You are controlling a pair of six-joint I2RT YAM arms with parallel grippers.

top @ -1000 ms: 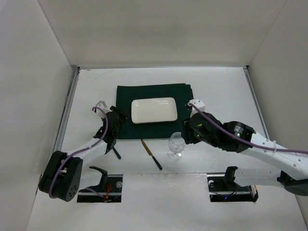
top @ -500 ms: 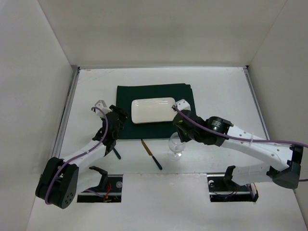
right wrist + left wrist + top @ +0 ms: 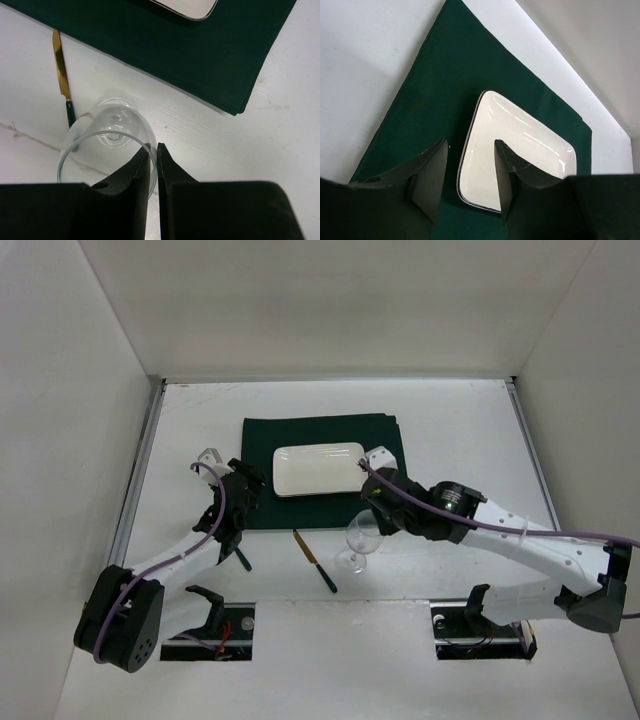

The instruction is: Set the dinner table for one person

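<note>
A clear wine glass stands on the white dinner table just in front of the dark green mat, leaning a little. My right gripper is shut on its rim: in the right wrist view one finger is inside the wine glass and the other outside, the right gripper pinching the thin wall. A white rectangular plate lies on the mat. My left gripper hangs open over the mat's left part, nothing between its fingers, the plate beyond them.
A gold-bladed knife with a dark handle lies on the table left of the glass, also the knife in the right wrist view. A dark utensil pokes out beneath the left arm. Metal rails edge the table's sides.
My right gripper swung left to the glass and closed on its rim; the glass has shifted slightly left and tilted. The left arm has barely moved.
</note>
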